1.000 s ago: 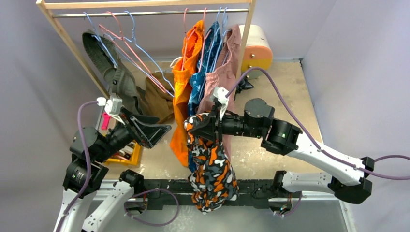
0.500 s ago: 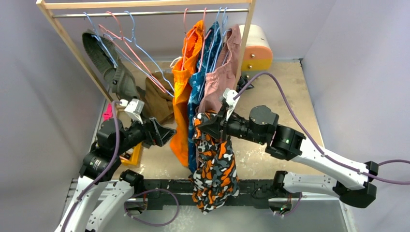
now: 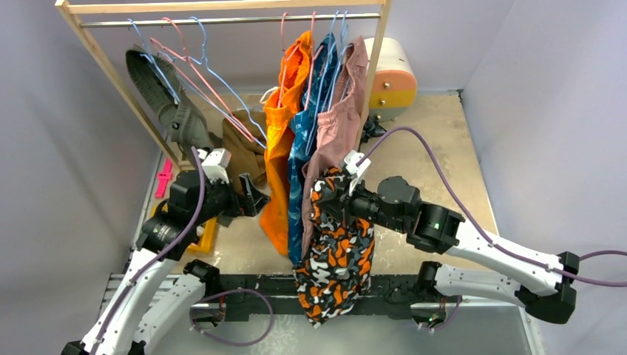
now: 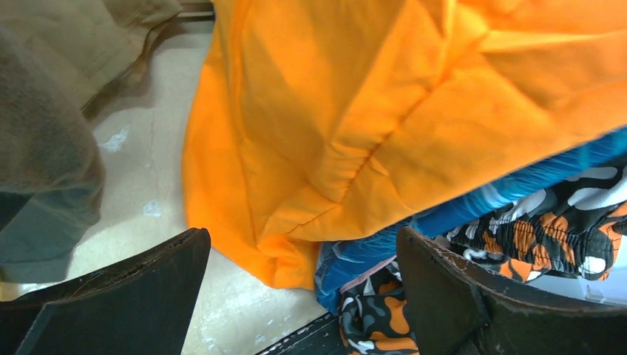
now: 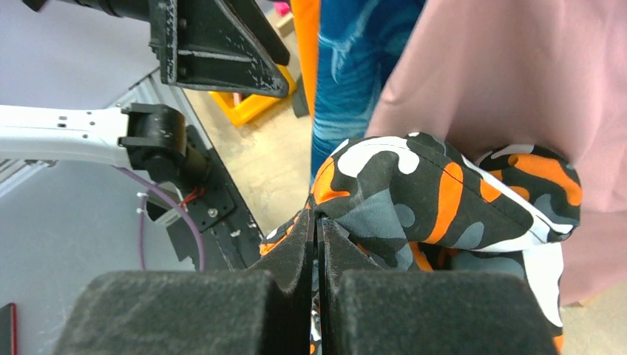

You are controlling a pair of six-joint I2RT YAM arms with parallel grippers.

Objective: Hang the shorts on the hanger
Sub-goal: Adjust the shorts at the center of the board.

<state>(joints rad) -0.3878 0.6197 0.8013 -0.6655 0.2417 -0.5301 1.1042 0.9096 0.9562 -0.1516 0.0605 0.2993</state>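
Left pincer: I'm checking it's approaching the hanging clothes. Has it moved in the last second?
Yes. The left pincer has shifted rightward in the top view, away from the rack's wooden leg, closing on the hanging orange shorts.

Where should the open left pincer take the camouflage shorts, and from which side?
Likely the gathered elastic band, approached from the left, below the hem of the orange shorts. The camouflage shorts hang limp from the shut right pincer, so a second hold on that band would spread them; the left wrist view shows it beyond the open left pincer.
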